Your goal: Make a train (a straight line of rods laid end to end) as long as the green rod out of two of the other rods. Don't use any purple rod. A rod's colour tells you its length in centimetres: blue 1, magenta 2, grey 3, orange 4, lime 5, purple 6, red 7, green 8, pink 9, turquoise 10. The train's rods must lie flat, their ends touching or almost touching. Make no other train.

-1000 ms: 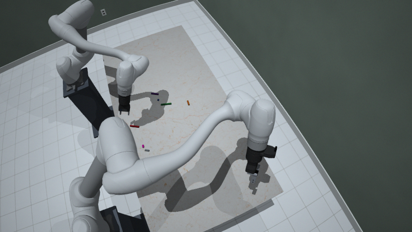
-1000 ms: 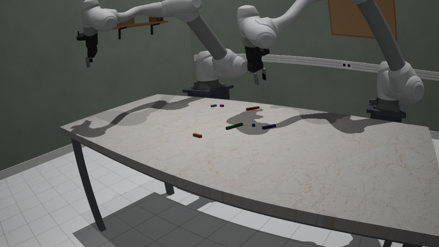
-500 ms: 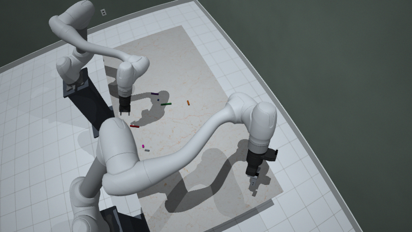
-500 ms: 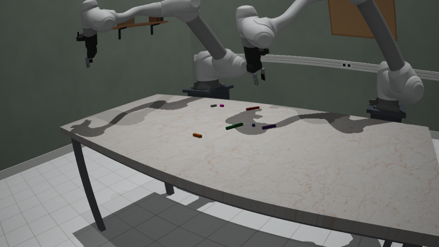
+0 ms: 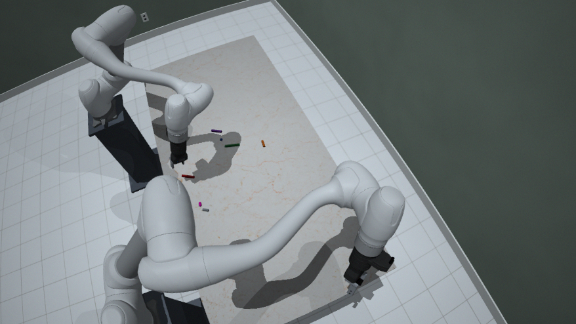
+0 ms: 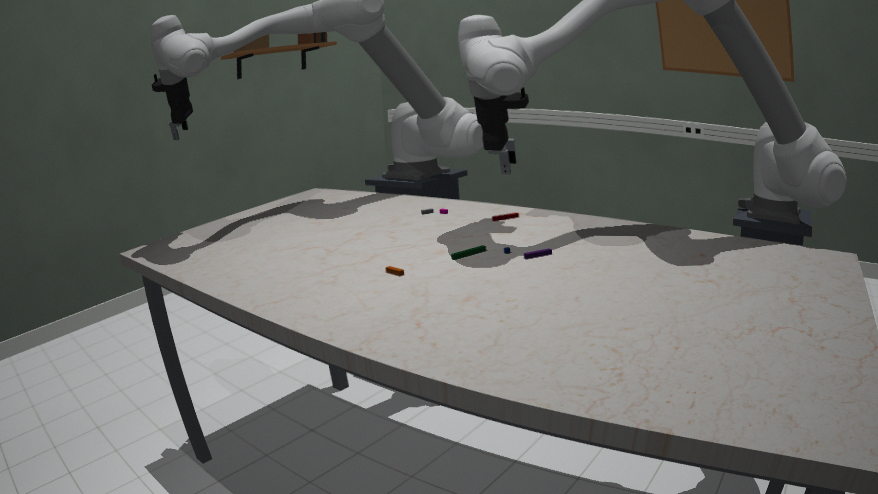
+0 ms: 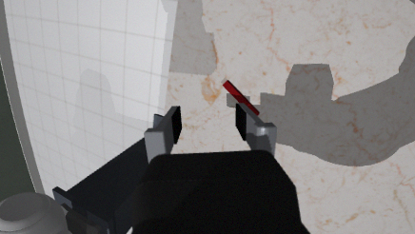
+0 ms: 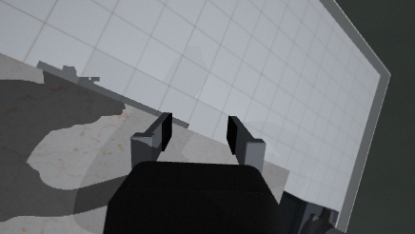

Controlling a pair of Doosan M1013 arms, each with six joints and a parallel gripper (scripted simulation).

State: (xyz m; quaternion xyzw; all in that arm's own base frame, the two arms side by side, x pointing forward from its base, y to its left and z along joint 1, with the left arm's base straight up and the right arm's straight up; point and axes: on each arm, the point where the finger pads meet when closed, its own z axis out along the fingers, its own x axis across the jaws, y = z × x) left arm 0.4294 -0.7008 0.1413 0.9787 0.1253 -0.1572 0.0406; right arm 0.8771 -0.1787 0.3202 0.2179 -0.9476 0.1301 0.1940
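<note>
Red rod [image 5: 187, 176] [image 6: 505, 216] [image 7: 241, 98] lies flat on the surface [image 5: 262, 173] [image 6: 491, 319] [image 7: 314, 190] [image 8: 71, 143], below the left hand [image 5: 178, 164] [image 6: 508, 167] [image 7: 207, 116]; both this and the right hand [image 5: 354, 286] [image 6: 178, 132] [image 8: 200, 126] are spread.

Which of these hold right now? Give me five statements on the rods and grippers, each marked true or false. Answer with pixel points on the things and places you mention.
1. The left gripper [image 5: 177, 163] [image 6: 508, 162] [image 7: 207, 116] is open. True.
2. The right gripper [image 5: 355, 285] [image 6: 178, 130] [image 8: 200, 126] is shut on the orange rod [image 5: 263, 143] [image 6: 394, 270]. False: it is open and empty; that rod lies on the table [image 5: 281, 121] [image 6: 552, 344].
3. The blue rod [image 5: 221, 139] [image 6: 507, 250] lies between the green rod [image 5: 231, 145] [image 6: 468, 252] and the purple rod [image 5: 216, 130] [image 6: 537, 253]. True.
4. The magenta rod [image 5: 200, 204] [image 6: 443, 211] touches the red rod [image 5: 187, 176] [image 6: 505, 216] [image 7: 236, 92]. False: they lie apart.
5. Red and blue form the train. False: they are apart.
</note>
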